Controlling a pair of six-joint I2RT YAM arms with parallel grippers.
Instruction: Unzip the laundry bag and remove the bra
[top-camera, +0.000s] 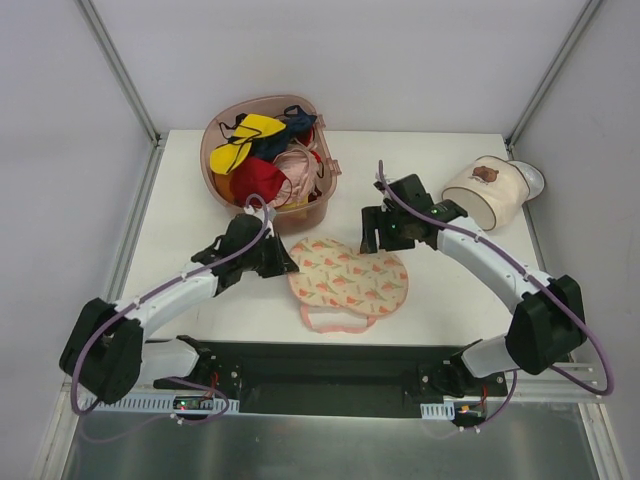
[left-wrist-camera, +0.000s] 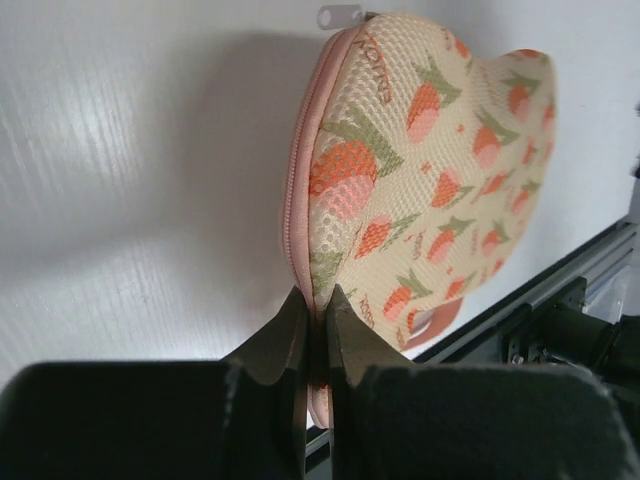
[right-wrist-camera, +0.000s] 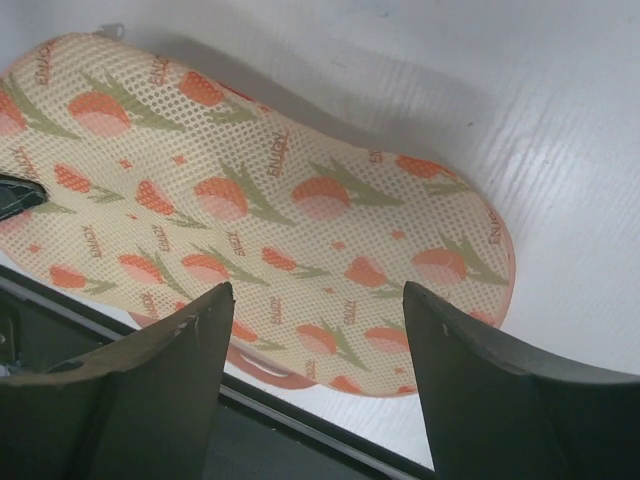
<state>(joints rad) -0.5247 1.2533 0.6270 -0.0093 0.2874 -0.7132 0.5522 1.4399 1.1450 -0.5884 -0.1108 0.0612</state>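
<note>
Top view: the bag (top-camera: 348, 280) is held up at its left end over the white table (top-camera: 440, 290), near the front edge and roughly central between the two arms. Its leaf print faces up. A thin pink loop (top-camera: 335, 322) trails from its 6 o'clock edge towards the arm bases.

Left gripper (top-camera: 290, 265): at the bag's 9 o'clock edge. In the left wrist view the fingers (left-wrist-camera: 275, 345) are drawn narrow, with the bag's pink edging pinched between them. The zip (left-wrist-camera: 292, 190) runs along that edge away from the grip, teeth meshed over the visible length. A small silver pull (left-wrist-camera: 338, 15) sits at the far end of the run.

Right gripper (top-camera: 372, 240): at the bag's 1 o'clock end. In the right wrist view the fingers (right-wrist-camera: 190, 345) stand wide apart, nothing between them, with the mesh of the bag (right-wrist-camera: 260, 210) spread below. Whether the tips touch the fabric cannot be told.

Other items: a pink tub (top-camera: 215, 135) at 11 o'clock from the bag, at the table's far edge, holds yellow (top-camera: 255, 130), red (top-camera: 260, 180) and pink (top-camera: 300, 165) garments in a heap. A cream container (top-camera: 490, 190) with a brown mark lies tipped at 2 o'clock, well apart from the bag.
</note>
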